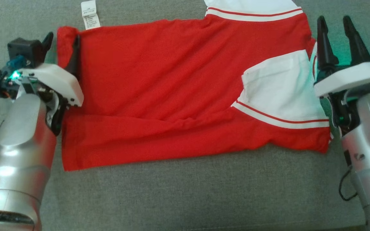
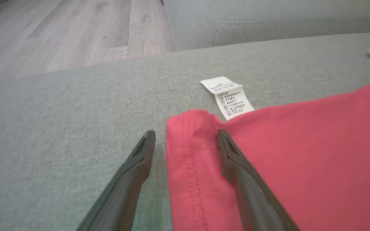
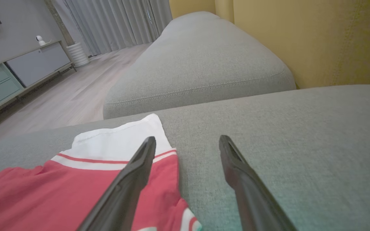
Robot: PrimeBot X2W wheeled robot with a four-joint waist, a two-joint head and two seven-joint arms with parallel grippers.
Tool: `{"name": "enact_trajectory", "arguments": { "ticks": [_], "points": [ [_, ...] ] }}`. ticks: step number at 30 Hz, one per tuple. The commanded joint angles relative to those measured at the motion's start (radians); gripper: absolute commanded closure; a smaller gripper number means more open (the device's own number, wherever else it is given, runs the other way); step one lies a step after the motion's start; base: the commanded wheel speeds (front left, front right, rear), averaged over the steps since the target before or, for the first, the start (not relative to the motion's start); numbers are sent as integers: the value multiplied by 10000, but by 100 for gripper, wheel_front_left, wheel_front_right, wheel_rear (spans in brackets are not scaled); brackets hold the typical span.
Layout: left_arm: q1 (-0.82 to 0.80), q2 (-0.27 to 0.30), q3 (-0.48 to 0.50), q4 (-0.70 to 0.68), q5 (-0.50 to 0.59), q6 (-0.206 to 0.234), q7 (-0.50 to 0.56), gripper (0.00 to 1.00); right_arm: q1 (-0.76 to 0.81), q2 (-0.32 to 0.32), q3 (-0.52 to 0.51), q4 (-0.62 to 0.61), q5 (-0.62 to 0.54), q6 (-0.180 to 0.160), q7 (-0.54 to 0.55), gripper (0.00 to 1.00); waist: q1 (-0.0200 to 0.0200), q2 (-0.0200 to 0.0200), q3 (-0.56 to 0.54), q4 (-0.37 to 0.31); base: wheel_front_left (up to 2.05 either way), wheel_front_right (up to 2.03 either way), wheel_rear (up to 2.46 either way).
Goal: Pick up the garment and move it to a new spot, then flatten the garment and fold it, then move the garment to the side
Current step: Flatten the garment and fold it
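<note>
The shirt [image 1: 172, 96], red with white striped sleeves, lies spread across the middle of the head view on the grey sofa [image 1: 185, 199]. One white sleeve [image 1: 278, 89] is turned in over the red body at the right. A white label [image 1: 90, 14] sticks out from the shirt's upper left corner.

The left pincer [image 1: 63, 37] sits at the left of the frame, wide open and holding nothing. Its fingers [image 2: 130, 173] straddle the shirt's upper left corner. In the left wrist view one finger lies over the red cloth and the other over bare sofa just beside the hem.

The right pincer [image 1: 334, 21] stands at the right edge, also wide open and empty, just beside the shirt's right end. In the right wrist view one finger overlies the red cloth and the other the bare sofa.

Wood floor [image 2: 59, 32] shows at the upper left of the left wrist view.
</note>
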Motion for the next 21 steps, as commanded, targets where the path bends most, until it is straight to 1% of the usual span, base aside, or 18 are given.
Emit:
{"name": "enact_trajectory", "arguments": {
  "ticks": [1, 2, 3, 4, 9, 13, 17, 21],
  "points": [
    [-336, 520, 112, -85, -95, 17, -106, 18, -226, -173, 243, -252, -5, -7, -15, 0, -1, 1, 31, 9, 0, 0, 0],
    [-371, 500, 50, 13, -118, 17, -114, 55, -321, -204, 299, -243, -16, -7, 37, 0, -1, 1, 57, 24, 0, 0, 0],
    [-416, 480, -6, 92, -136, 17, -144, 82, -431, -250, 378, -229, -41, -7, 117, 0, -1, 1, 86, 45, 0, 0, 0],
    [-472, 464, -49, 167, -144, 17, -191, 100, -560, -306, 462, -214, -68, -7, 205, 0, -1, 1, 118, 76, 0, 0, 0],
    [-801, 236, -178, 432, -170, 25, -603, 100, -1308, -621, 825, 36, -227, -7, 792, 0, -1, 1, 261, 344, 0, 0, 0],
    [-1083, -77, -334, 604, -115, 54, -982, 100, -2115, -839, 1164, 478, -413, -7, 1415, 0, -1, 1, 401, 665, 0, 0, 0],
    [-1331, -470, -585, 749, -78, 45, -1237, 100, -3068, -910, 1507, 1202, -687, -7, 2178, 0, -1, 1, 605, 1052, 0, 0, 0],
    [-1599, -951, -861, 886, -61, 37, -1500, 100, -3938, -1035, 1550, 2204, -1055, -7, 2808, 0, -1, 1, 830, 1578, 0, 0, 0]
  ]
}}
